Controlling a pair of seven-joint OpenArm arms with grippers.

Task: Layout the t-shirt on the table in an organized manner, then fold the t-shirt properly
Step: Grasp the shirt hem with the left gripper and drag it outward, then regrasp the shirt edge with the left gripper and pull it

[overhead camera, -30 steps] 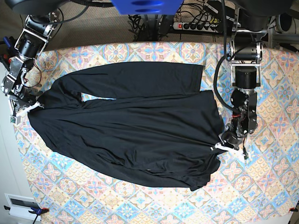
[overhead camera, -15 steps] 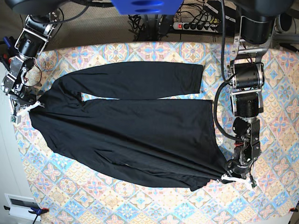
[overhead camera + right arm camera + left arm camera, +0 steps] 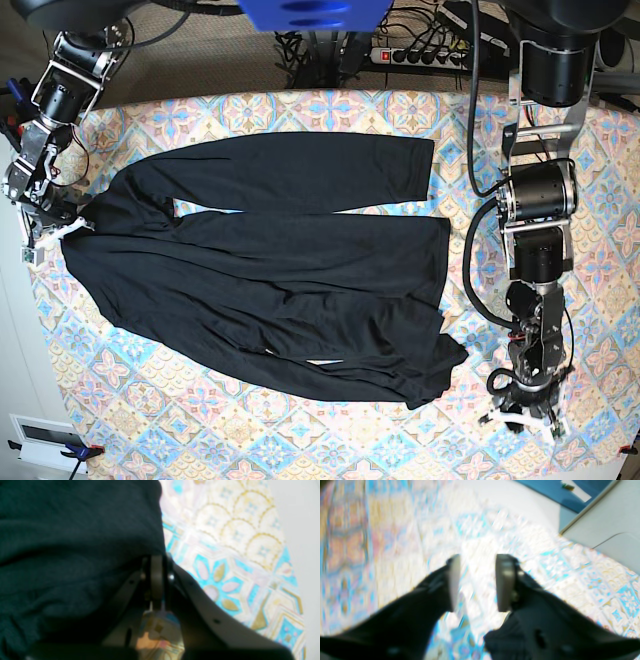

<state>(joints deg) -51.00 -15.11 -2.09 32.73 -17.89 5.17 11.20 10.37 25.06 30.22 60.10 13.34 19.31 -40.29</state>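
Left gripper (image 3: 522, 418) now off t-shirt (image 3: 270, 270), jaws apart near front right table (image 3: 330, 450) corner; right gripper (image 3: 60, 232) clamped on shirt's left-edge shoulder.

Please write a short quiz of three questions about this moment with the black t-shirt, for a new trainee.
1. True or false: the left gripper holds the t-shirt.
2. Which gripper is shut on the garment? A) left B) right C) both
3. Fill in: in the base view the upper sleeve lies ____ the body, with a strip of the table visible between them near the shoulder.

Key
1. False. Its fingers stand apart over bare patterned cloth, beside the hem corner.
2. B. The right gripper pinches the shoulder edge; the right wrist view shows its fingers together at the fabric.
3. above
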